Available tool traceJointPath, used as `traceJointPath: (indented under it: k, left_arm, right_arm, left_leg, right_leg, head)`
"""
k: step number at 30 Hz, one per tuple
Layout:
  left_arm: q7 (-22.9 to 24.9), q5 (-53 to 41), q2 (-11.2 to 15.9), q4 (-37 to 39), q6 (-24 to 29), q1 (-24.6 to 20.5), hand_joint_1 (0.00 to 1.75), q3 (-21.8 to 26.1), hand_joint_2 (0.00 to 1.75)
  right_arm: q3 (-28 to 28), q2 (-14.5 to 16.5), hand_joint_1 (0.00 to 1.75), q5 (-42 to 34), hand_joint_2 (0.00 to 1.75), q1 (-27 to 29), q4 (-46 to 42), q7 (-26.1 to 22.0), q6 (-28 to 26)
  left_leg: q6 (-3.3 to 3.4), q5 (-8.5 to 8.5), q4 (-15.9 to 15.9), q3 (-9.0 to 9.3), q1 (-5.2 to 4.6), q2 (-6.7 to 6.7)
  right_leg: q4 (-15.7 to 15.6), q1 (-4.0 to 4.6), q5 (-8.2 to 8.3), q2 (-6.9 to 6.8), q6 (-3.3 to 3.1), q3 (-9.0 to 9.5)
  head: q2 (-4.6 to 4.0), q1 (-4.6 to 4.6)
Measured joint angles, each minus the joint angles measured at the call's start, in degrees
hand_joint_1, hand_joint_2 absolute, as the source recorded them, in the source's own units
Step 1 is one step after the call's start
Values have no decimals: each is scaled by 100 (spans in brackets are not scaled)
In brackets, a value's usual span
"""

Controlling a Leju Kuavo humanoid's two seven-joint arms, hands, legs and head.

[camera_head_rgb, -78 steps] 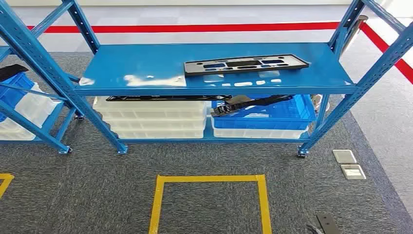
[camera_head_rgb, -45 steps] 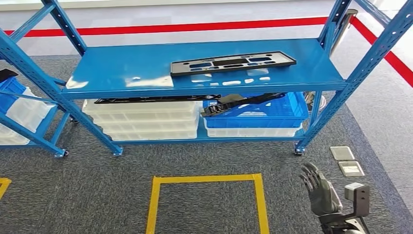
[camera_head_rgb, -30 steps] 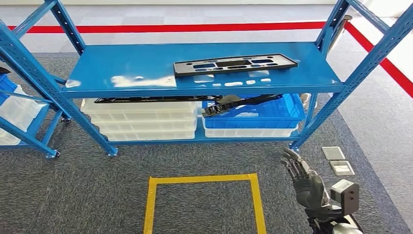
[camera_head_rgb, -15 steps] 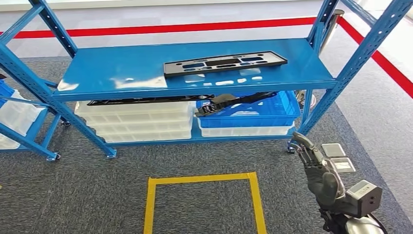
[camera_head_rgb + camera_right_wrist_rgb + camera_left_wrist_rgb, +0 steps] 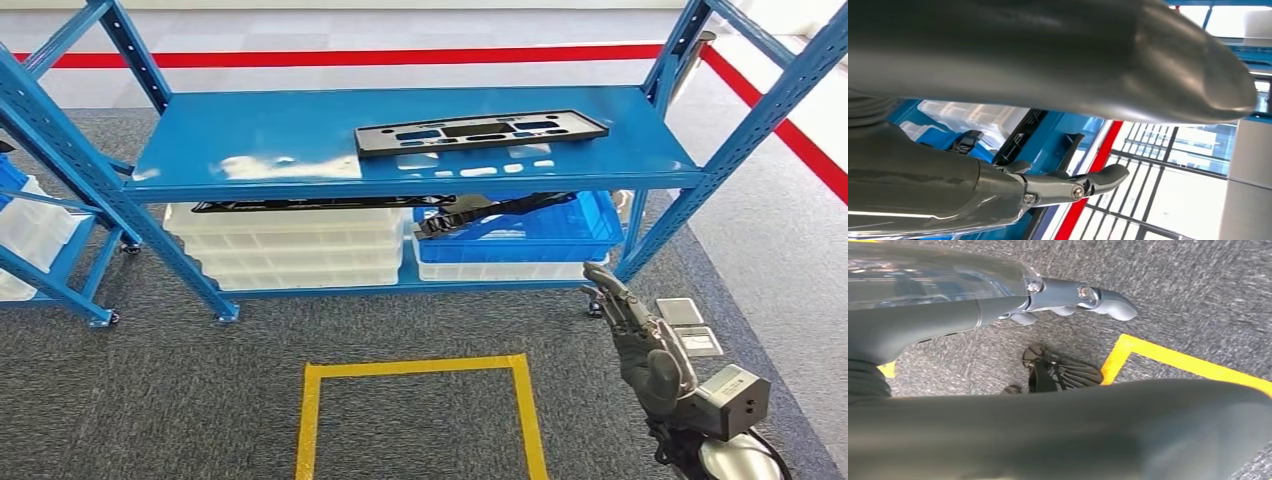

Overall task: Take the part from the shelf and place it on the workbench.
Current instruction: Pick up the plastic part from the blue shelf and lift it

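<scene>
Head view: high, facing forward and down at the shelf (image 5: 400,140) and carpet. Left wrist view: close behind left robot hand (image 5: 1068,295), facing the carpet and yellow tape (image 5: 1168,360). Right wrist view: close behind right robot hand (image 5: 1058,187), facing the shelf, shared with the head view.

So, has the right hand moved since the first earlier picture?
Yes. The right hand has come up into view beside the yellow floor square, fingers reaching toward the blue shelf.
</scene>
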Motion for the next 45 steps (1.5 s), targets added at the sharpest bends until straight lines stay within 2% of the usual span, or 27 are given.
traceJointPath:
  k: [1,2,3,5,7,8,12,14,16,17,18,19,20,22,23,26,28,31,32,33,34,36,37,39,42,43,45]
  left_arm:
    - [0,-1,2,-1,-3,3,0,0,0]
    - [0,-2,3,-1,-2,4,0,0,0]
    - [0,-2,4,-1,2,4,0,0,0]
    - [-1,-2,4,0,10,4,0,0,0]
    - [-1,-6,8,0,21,3,0,0,0]
    - [-1,-11,10,0,28,4,0,0,0]
    - [4,-60,19,3,50,4,0,-2,0]
    - [6,-86,19,9,65,4,0,-4,0]
    - [11,-110,17,13,84,16,0,-5,0]
    - [15,-117,17,13,92,25,0,-7,0]
    - [18,-120,17,13,97,32,0,-8,0]
    - [21,-122,17,13,102,35,0,-9,0]
    - [24,-125,17,13,106,35,0,-10,0]
    - [33,-134,19,13,114,26,0,-11,0]
    - [40,-137,19,14,119,20,0,-12,0]
    - [51,-140,20,15,129,17,0,-14,0]
    - [50,-148,19,15,130,14,0,-15,0]
    - [48,-166,18,21,132,5,0,-16,0]
    - [47,-169,16,25,136,5,0,-17,0]
    - [46,-170,15,28,139,4,0,-17,0]
    - [43,-170,15,30,142,2,0,-18,0]
    - [28,-169,15,32,132,-4,0,-21,0]
    - [19,-168,15,32,121,-7,0,-22,0]
    - [5,-169,15,33,99,-15,0,-26,0]
    - [-2,-171,10,39,84,-34,0,-30,0]
    - [-3,-172,6,44,82,-42,0,-31,0]
    - [-4,-173,-1,55,79,-47,0,-33,0]
  right_arm:
    - [13,-8,0,3,0,-7,4,-1,0]
    - [25,-16,0,3,0,-10,10,-2,0]
    - [33,-23,0,2,0,-14,14,-2,0]
    - [46,-35,0,-2,0,-36,17,-7,0]
    - [58,-50,0,-13,0,-52,15,-14,0]
    - [62,-61,0,-22,0,-42,7,-20,0]
    - [64,-121,0,-84,0,65,-88,-47,0]
    - [64,-138,0,-115,0,117,-145,-56,6]
    - [64,-152,0,-131,0,166,-170,-61,15]
    - [64,-160,0,-133,0,184,-173,-62,20]
    - [64,-166,0,-134,0,196,-174,-62,23]
    - [64,-169,0,-136,0,202,-174,-62,26]
    - [64,-171,0,-136,0,205,-175,-62,29]
    - [63,-175,0,-137,0,211,-180,-62,32]
    - [60,-179,0,-139,0,219,-184,-63,32]
    - [35,-196,0,-157,0,258,-199,-77,33]
    - [11,-211,0,-171,0,273,-210,-104,34]
    - [-34,-226,0,-185,0,316,-208,-129,36]
    - [-53,-226,0,-189,0,334,-201,-136,41]
    - [-74,-226,0,-191,0,346,-190,-146,50]
    - [-100,-226,0,-192,0,349,-180,-157,63]
    - [-149,-226,0,-186,0,338,-168,-181,97]
    - [-165,-226,0,-177,0,330,-164,-194,114]
    - [-184,-225,0,-148,0,324,-158,-216,146]
    - [-207,-223,0,-112,0,314,-156,-222,170]
    - [-209,-222,0,-102,0,305,-156,-222,173]
    - [-210,-216,0,-75,0,287,-152,-222,172]
  left_leg:
    - [4,-1,1,1,-5,3]
    - [5,-3,2,4,-8,4]
    - [5,-7,3,12,-9,2]
    - [-14,-29,9,39,-9,-1]
    - [-59,-58,33,41,-32,-3]
    - [-81,-66,43,31,-41,-4]
    - [-170,-154,129,2,-31,-6]
    - [-236,-451,615,-209,-10,-7]
    - [-279,-773,1389,-578,13,-8]
    - [-287,-814,1628,-701,17,-8]
    - [-284,-741,1656,-730,18,-8]
    - [-271,-557,1443,-649,18,-8]
    - [-246,-311,1054,-484,16,-11]
    - [-191,-14,354,-169,-5,-22]
    - [-170,22,170,-89,-16,-27]
    - [-119,-1,63,-62,-26,-29]
    - [-55,27,14,-45,-3,-16]
    - [-4,31,-2,-39,3,2]
    - [-1,28,-1,-37,1,5]
    - [-2,25,0,-32,2,5]
    - [-6,18,2,-21,5,3]
    - [-39,-14,12,12,9,0]
    - [-66,-34,28,18,0,-2]
    - [-115,-54,44,18,-21,-4]
    - [-172,-99,70,19,-16,-4]
    - [-200,-184,181,-25,-10,-5]
    - [-257,-507,764,-289,3,-6]
  right_leg:
    - [352,0,-120,0,8,-166]
    - [545,0,-136,-1,12,-260]
    - [501,0,-32,-2,13,-245]
    - [-197,0,389,-10,-2,59]
    - [-864,15,645,-18,-42,345]
    - [-999,24,662,-17,-67,394]
    - [-1040,13,648,-8,-178,407]
    - [-1048,-10,649,-19,-228,413]
    - [-1047,-11,642,-21,-249,413]
    - [-1047,-10,638,-18,-251,418]
    - [-1046,-10,632,-11,-251,428]
    - [-1046,-9,623,-3,-247,446]
    - [-1046,-9,611,5,-237,471]
    - [-1044,5,583,13,-199,501]
    - [-1042,10,576,14,-175,501]
    - [-1056,3,569,7,-87,499]
    - [-879,1,421,3,-38,436]
    - [147,1,-91,3,2,-44]
    - [439,0,-167,2,13,-192]
    - [536,-1,-129,1,21,-252]
    - [385,-3,26,-1,26,-194]
    - [-377,-4,444,-13,22,148]
    - [-725,1,579,-16,3,298]
    - [-1010,19,629,-15,-58,412]
    - [-1034,15,638,-9,-159,417]
    - [-1040,3,640,-13,-190,422]
    - [-1045,-9,634,-22,-233,427]
  head:
    - [0,-1]
    - [0,-1]
    - [0,-1]
    - [0,0]
    - [0,-1]
    - [0,-2]
    - [0,-5]
    - [0,-7]
    - [0,-7]
    - [0,-7]
    - [0,-7]
    - [0,-7]
    - [0,-7]
    - [0,-7]
    - [0,-6]
    - [0,-4]
    - [0,-4]
    - [0,-4]
    - [0,-4]
    - [0,-4]
    - [0,-4]
    - [0,-4]
    - [0,-3]
    - [0,-4]
    - [0,-7]
    - [0,-7]
    - [0,-7]
